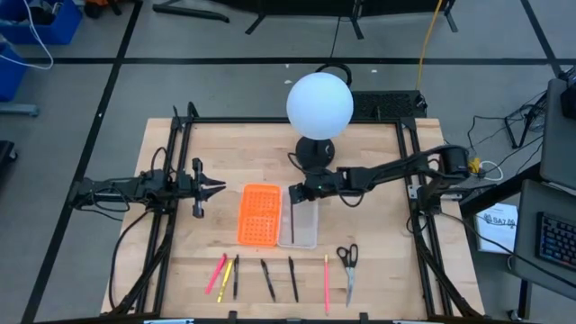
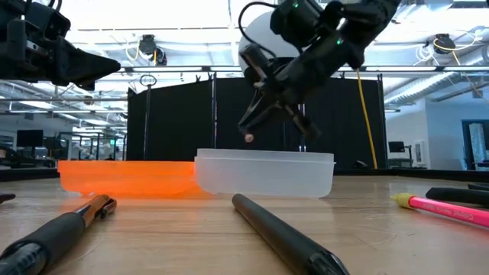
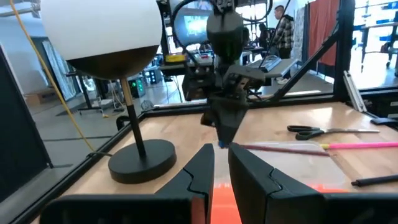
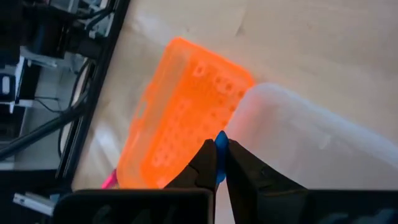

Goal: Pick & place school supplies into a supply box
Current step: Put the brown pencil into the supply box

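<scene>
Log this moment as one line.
right gripper: shut on dark red pencil, above clear box | left gripper: idle left of orange tray | pens, scissors: on table

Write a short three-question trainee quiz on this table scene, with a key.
1. True or false: the right claw hangs over the clear tray, shut on a dark red pencil.
2. Which thing lies right beside the clear tray? A) the scissors B) the orange tray C) the lamp
3. Fill in: the left claw waits on the orange tray's far side from the clear tray and holds ____.

Key: 1 true; 2 B; 3 nothing
</scene>
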`<state>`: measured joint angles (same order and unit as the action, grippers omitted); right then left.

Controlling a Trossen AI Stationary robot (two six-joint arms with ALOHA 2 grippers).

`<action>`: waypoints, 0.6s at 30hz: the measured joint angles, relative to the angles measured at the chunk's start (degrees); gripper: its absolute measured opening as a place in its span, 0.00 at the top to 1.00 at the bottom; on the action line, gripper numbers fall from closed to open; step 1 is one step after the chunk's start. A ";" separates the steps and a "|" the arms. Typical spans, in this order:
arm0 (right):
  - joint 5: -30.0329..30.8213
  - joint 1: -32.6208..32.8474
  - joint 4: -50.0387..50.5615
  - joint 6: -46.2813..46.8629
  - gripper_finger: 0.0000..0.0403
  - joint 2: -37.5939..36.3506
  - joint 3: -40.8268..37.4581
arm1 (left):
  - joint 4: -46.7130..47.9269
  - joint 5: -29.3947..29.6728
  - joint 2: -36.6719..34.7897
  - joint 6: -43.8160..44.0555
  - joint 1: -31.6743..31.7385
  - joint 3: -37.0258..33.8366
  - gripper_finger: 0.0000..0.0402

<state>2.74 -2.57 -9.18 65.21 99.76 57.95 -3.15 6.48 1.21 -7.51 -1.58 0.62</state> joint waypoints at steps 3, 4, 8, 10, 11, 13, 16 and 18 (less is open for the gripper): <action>0.07 -0.72 -1.68 -0.08 0.98 1.12 0.00 | 0.01 0.00 0.02 0.11 0.00 0.00 0.86; 0.07 -0.89 -1.78 -0.11 0.98 1.25 0.00 | 0.00 0.00 0.00 0.12 0.00 0.00 0.86; 0.41 -1.22 -1.76 -0.41 0.98 1.25 0.00 | 0.00 -0.20 0.00 0.15 0.00 0.00 0.86; 1.60 -1.22 -1.68 -0.37 0.98 1.25 0.00 | 0.00 -0.24 0.02 0.15 0.00 0.00 0.86; 2.02 -1.22 -1.49 -0.32 0.98 1.25 0.00 | -0.02 -0.24 0.01 0.15 0.00 0.00 0.86; 3.16 -1.21 -0.47 -0.38 0.98 1.23 0.00 | -0.03 -0.24 0.00 0.24 0.00 0.00 0.86; 3.50 -1.11 2.66 -0.61 0.98 1.23 0.00 | -0.03 -0.26 0.01 0.26 0.00 0.00 0.86; 3.50 -1.11 3.85 -1.11 0.98 1.23 0.00 | -0.04 -0.27 0.01 0.25 0.00 0.00 0.86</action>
<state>6.24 -3.68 -5.33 64.10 100.99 57.95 -3.19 6.21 1.22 -7.26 -1.58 0.62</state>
